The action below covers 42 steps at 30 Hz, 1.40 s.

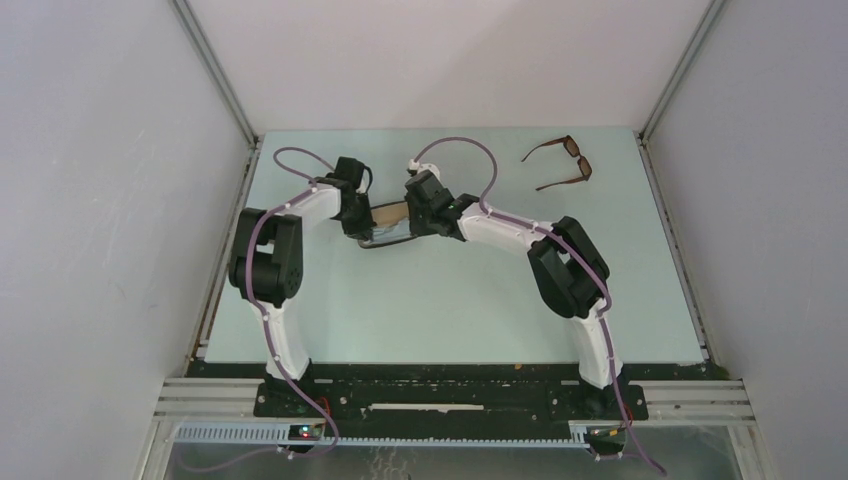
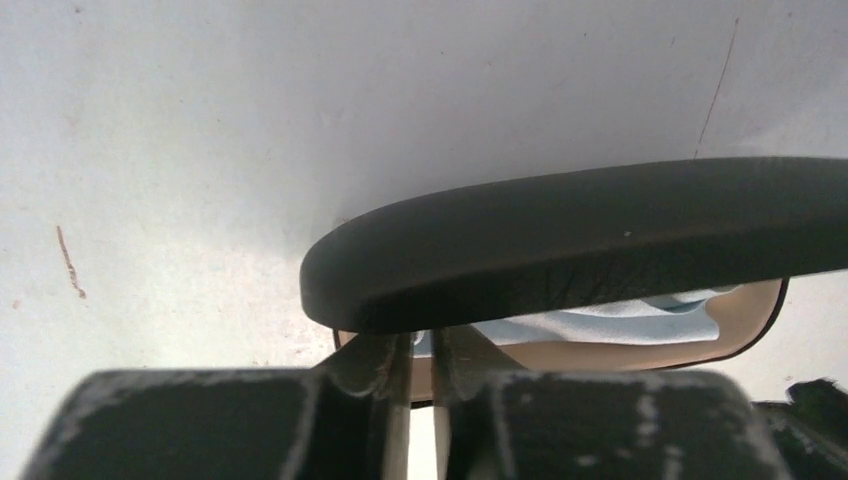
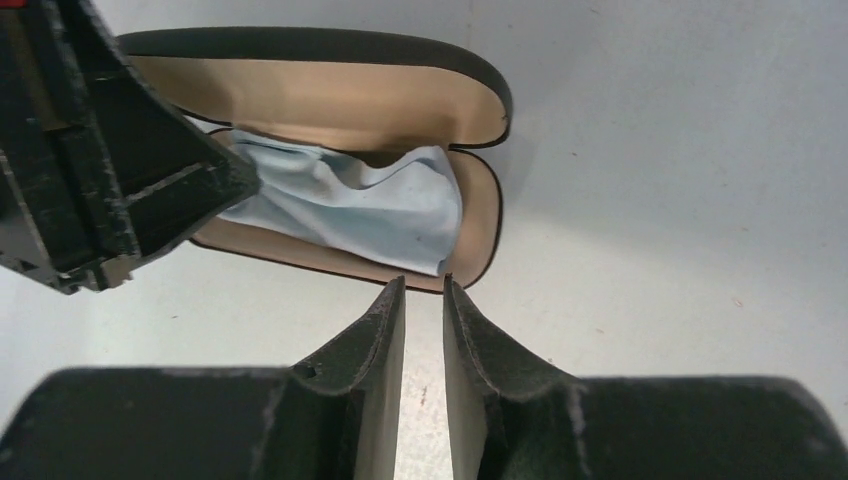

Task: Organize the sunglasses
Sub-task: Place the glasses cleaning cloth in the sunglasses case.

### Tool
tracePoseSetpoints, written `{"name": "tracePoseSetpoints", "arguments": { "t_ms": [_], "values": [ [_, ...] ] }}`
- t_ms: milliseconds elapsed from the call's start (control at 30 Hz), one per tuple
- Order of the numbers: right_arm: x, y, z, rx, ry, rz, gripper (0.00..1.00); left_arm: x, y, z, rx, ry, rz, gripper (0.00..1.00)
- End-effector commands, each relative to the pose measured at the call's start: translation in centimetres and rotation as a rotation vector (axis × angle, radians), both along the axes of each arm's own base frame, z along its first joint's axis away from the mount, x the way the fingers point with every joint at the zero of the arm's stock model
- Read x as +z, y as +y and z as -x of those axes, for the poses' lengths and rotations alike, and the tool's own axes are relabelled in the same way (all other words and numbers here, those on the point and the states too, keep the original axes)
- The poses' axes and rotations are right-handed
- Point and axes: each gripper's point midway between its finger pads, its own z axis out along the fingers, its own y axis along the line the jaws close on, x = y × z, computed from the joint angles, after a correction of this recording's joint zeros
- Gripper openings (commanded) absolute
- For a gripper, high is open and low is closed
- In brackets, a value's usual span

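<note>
Left tool (image 2: 422,350): a slit apart at the rim of the open case (image 3: 478,215); I could not tell if it pinched it. Right tool (image 3: 424,290): narrowly apart, empty. Sunglasses (image 1: 581,168): lay far right on the bench (image 1: 450,310), temples unfolded. Risk, I judged: lid (image 2: 580,240) falling shut if let go; cloth (image 3: 350,205) crowding the case.

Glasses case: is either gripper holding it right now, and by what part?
Right gripper holds nothing, jaws apart just short of the case rim. Left gripper at its end: cannot tell.
</note>
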Motion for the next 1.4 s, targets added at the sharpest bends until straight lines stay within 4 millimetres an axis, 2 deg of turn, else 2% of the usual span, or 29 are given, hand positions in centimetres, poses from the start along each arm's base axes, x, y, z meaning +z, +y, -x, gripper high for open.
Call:
{"name": "tracePoseSetpoints", "arguments": {
  "t_ms": [0, 233, 400, 567, 867, 1067, 1367],
  "values": [
    [3.1, 2.7, -0.7, 0.014, -0.033, -0.109, 0.27, 2.1, -0.4, -0.1, -0.012, -0.059, 0.007, 0.2],
    [0.9, 3.1, -2.5, -0.032, 0.024, -0.137, 0.22, 3.1, -0.7, -0.3, -0.005, -0.084, 0.03, 0.24],
    [-0.9, 2.9, -2.9, -0.051, 0.057, -0.131, 0.21, 3.4, -1.1, 0.0, -0.028, -0.091, 0.042, 0.26],
    [-2.3, 2.2, -2.4, -0.06, 0.082, -0.098, 0.19, 3.6, -1.1, 0.3, -0.024, -0.093, 0.042, 0.26],
    [-4.9, 0.8, 0.1, -0.076, 0.139, -0.075, 0.17, 4.0, -1.5, 0.8, 0.003, -0.118, 0.057, 0.27],
    [-3.9, 1.0, 1.3, -0.077, 0.145, -0.099, 0.17, 4.1, -1.4, 1.0, 0.021, -0.14, 0.065, 0.26],
    [-3.2, 1.4, 1.4, -0.071, 0.144, -0.106, 0.17, 5.1, -1.1, 1.0, 0.044, -0.187, 0.068, 0.26]
  ]
}}
